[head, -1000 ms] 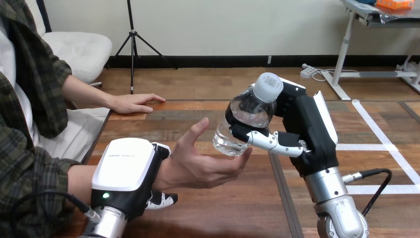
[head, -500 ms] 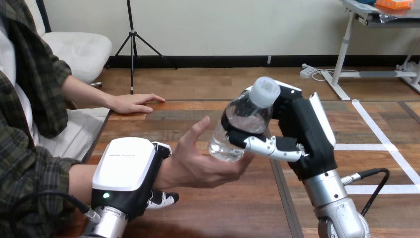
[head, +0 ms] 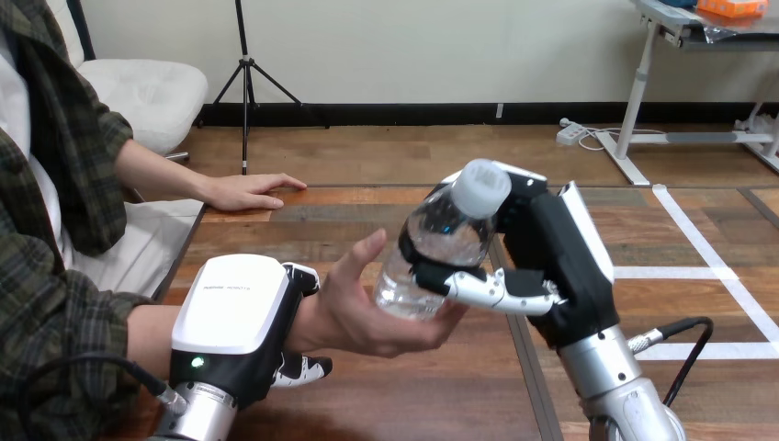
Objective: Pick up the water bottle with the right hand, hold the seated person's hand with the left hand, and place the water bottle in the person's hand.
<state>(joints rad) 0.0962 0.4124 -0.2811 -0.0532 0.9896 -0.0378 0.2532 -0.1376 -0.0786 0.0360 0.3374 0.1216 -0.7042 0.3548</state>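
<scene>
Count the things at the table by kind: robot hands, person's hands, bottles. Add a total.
Robot hands: 2, left hand, right hand
Person's hands: 2, far hand, near hand
Bottles: 1, the water bottle
Total: 5

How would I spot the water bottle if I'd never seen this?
Look over the middle of the wooden table, where the right robot hand meets the person's upturned hand. The water bottle tilts between them: clear plastic, white cap, the only see-through thing there.

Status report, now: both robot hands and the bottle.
Left robot hand clasped round the person's wrist. Right robot hand gripping the water bottle, base against the person's hand. Nothing in the way.
</scene>
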